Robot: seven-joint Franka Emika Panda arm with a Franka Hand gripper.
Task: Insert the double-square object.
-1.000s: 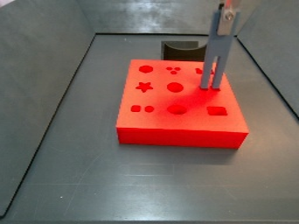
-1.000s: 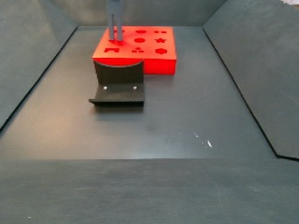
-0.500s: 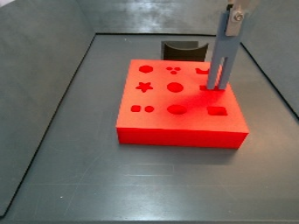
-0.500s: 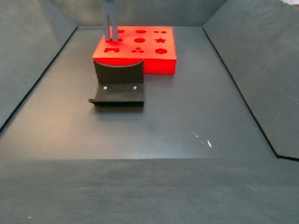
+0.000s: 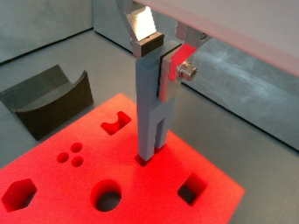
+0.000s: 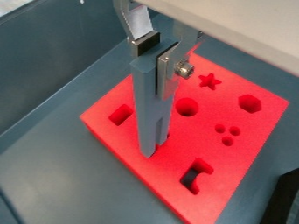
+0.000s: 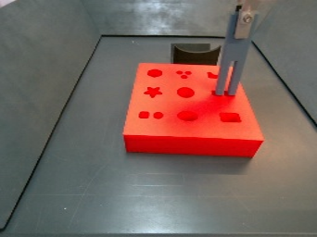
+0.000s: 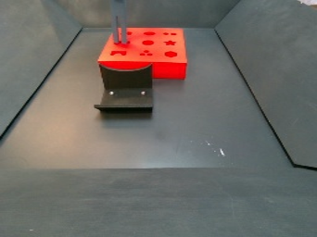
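Observation:
My gripper [image 5: 158,52] is shut on the upper end of the double-square object [image 5: 149,114], a long grey-blue bar held upright. It also shows in a wrist view [image 6: 149,105] and in both side views [image 7: 229,65] [image 8: 119,28]. The bar's lower end meets the top of the red block [image 7: 186,116] near one edge, between the arch cutout and the square cutout [image 5: 193,188]. I cannot tell whether the end sits inside a hole. The gripper [image 7: 244,14] stands straight above the block.
A dark grey arch-shaped block [image 8: 125,93] lies on the floor beside the red block [image 8: 155,56], also shown in a wrist view [image 5: 47,96]. The red block has several shaped cutouts. Grey walls [image 7: 74,56] enclose the floor.
The gripper and the bar have shifted a little sideways over the block's top. The bar stays upright, with its lower end at the block's surface.

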